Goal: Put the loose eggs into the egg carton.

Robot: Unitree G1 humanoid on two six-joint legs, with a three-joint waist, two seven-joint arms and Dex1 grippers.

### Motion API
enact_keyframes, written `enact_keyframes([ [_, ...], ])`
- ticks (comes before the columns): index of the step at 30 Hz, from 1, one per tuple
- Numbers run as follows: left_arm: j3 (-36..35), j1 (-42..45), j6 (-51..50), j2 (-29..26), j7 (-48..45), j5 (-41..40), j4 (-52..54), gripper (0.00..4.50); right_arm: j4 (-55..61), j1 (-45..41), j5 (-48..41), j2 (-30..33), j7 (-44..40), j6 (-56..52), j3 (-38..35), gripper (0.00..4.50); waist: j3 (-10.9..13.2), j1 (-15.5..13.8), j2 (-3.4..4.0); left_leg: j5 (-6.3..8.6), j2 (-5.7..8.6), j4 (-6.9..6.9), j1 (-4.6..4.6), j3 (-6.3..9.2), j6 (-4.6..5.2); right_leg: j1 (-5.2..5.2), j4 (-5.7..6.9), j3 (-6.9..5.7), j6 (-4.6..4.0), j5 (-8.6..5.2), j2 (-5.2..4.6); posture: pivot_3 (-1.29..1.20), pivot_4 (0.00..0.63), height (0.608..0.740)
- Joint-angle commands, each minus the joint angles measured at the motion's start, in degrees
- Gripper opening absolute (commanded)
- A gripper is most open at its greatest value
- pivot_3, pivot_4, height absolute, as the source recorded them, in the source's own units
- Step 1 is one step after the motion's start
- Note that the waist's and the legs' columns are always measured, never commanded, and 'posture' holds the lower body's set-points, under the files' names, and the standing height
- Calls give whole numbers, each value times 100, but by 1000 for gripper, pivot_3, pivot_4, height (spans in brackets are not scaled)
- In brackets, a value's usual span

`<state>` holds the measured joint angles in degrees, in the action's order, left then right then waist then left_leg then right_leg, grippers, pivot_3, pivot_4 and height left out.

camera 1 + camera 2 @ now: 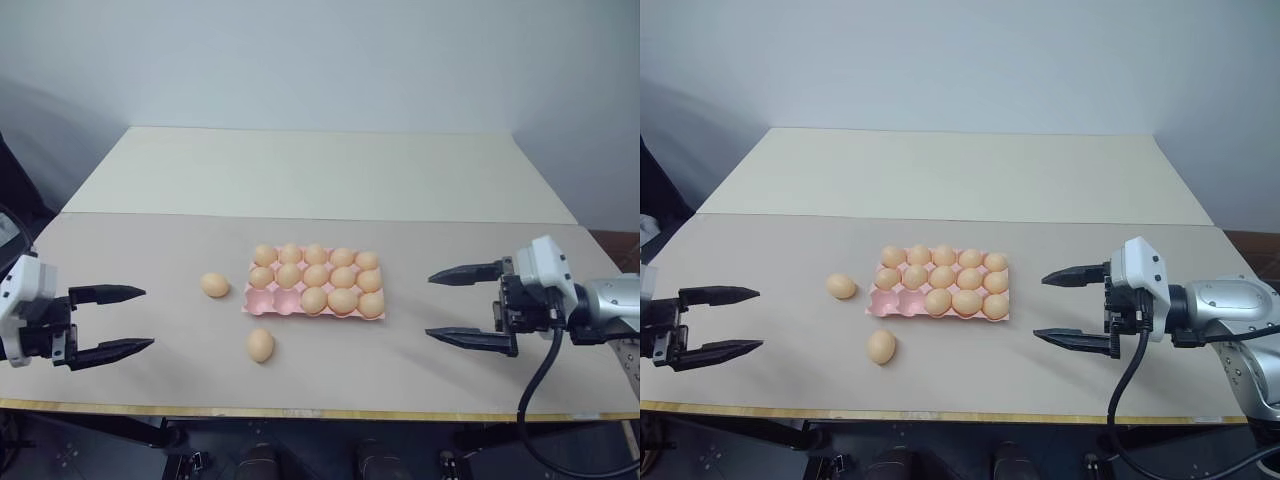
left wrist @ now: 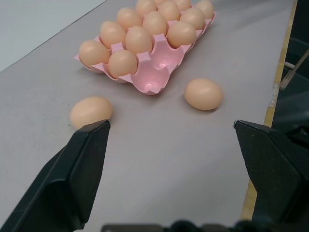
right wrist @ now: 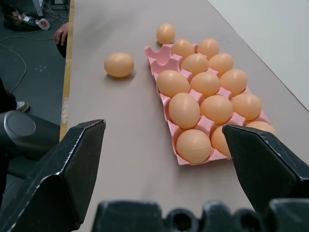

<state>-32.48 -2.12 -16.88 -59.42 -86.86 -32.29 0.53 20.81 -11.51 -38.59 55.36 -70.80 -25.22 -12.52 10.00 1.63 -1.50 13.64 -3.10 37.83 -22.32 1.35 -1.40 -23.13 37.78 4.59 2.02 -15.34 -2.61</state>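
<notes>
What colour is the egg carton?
Pale pink. The egg carton shows it best in the left wrist view, where its two empty cups are close.

Egg carton [image 1: 262, 300] at the table's [image 1: 150, 270] centre, thirteen cups filled, the two at its front-left corner empty. One loose egg [image 1: 214, 285] lies left of it; another [image 1: 260, 345] nearer the front edge.

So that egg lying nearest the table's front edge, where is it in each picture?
Left eye view: front egg, just ahead of the egg carton and its empty cups.
Right eye view, same spot.
Left wrist view.
Right wrist view.
Shared landmark: the carton's empty cups.
</notes>
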Motion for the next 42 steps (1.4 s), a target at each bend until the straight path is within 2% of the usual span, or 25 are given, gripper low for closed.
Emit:
enact_keyframes([
  [1, -83, 38, -65, -66, 90, -164, 223, 4458, 158, -39, -158, 83, 7, -46, -249, 4500, 0, 6, 0, 0, 0, -1, -1, 0, 0, -1, -1, 0, 0, 0, 0, 0, 150, 740],
  [7, 91, 106, -61, -30, 278, -85, 218, 4458, 213, -22, -178, 92, 40, -85, -305, 4500, 0, 32, 0, 0, 0, -1, -1, 0, 0, -2, -1, 0, 0, 0, 0, 0, 150, 740],
  [10, 539, 393, -51, 57, 937, 379, 77, 4458, 258, -29, -180, 68, 94, -85, -295, 4500, 0, 26, 0, 0, 1, -1, 0, 1, 0, 0, 1, 0, 0, 0, 0, 0, 150, 740],
  [16, 1532, 1430, -168, 769, 2375, 1085, -445, 4458, 364, -97, -174, -18, 260, -59, -221, 4500, -2, -20, -3, 0, 3, 0, -2, 3, 0, 1, -1, 1, 0, 2, 0, 0, 150, 740],
  [20, 2054, 2040, 43, 1364, 2844, 1413, -1005, 4458, 494, -95, -203, -73, 374, -62, -198, 4500, -2, -42, -4, 0, 5, 0, -6, 4, 0, 0, 0, 1, 1, 3, 1, 0, 150, 740],
  [29, 2788, 3163, 688, 2032, 3384, 2184, -2832, 4458, 578, -128, -205, -70, 456, -28, -247, 4500, -3, -71, -5, 0, 8, 1, -4, 6, 0, 2, 1, 2, 1, 4, 1, 0, 150, 740],
  [32, 2928, 3421, 914, 2173, 3280, 2303, -3401, 4458, 634, -115, -231, -67, 504, -44, -279, 4500, -3, -67, -6, 0, 9, 1, -7, 6, 0, 1, 0, 2, 2, 4, 1, 0, 150, 740],
  [35, 3000, 3628, 1149, 2262, 3287, 2416, -3901, 3838, 698, -92, -268, -75, 551, -57, -320, 4500, -4, -79, -7, -1, 10, 2, -5, 7, 0, 2, 3, 1, 2, 5, 1, 0, 150, 740],
  [40, 2971, 3840, 1374, 2268, 3214, 2449, -4341, 2160, 739, -116, -276, -110, 623, -64, -299, 4500, -5, -58, -8, -1, 10, 2, 1, 7, 0, 7, 7, 1, 2, 5, 1, 0, 150, 740],
  [42, 2929, 3821, 1413, 2214, 3079, 2382, -4306, 1768, 738, -121, -278, -119, 632, -60, -291, 4500, -5, -54, -8, -1, 10, 2, 1, 7, 0, 7, 7, 2, 2, 4, 1, 0, 150, 740],
])
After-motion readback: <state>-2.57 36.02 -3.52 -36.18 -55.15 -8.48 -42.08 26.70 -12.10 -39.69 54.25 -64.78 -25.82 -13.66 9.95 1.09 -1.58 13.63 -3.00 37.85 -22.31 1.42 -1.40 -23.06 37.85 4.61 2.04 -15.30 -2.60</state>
